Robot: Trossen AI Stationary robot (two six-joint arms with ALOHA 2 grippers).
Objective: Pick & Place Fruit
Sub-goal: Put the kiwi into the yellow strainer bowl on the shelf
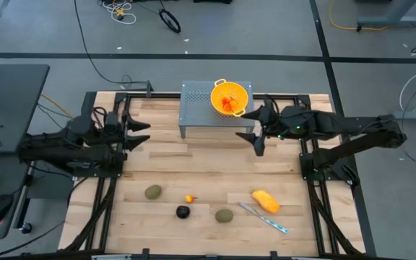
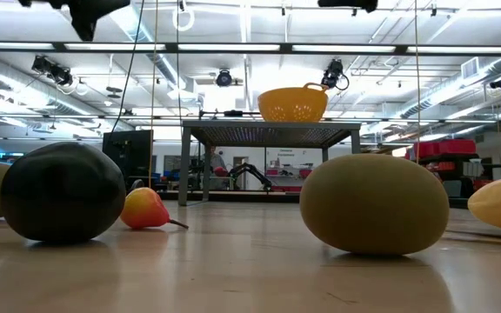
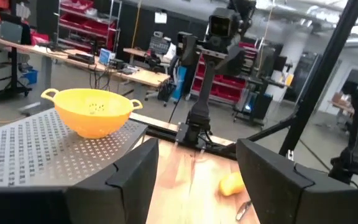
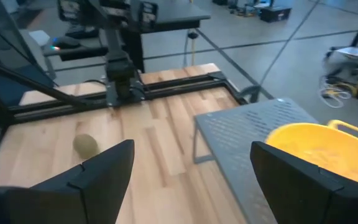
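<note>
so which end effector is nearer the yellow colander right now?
Right. The right end effector hangs just beside the yellow colander on the grey perforated stand. The left end effector sits off past the stand's other side, clearly farther away.

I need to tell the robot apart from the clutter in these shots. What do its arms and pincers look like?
Both arms are black and jointed, built from chunky links. The left pincer and the right pincer each end in two broad, flat, dark fingers with angular edges. No coloured markings show.
</note>
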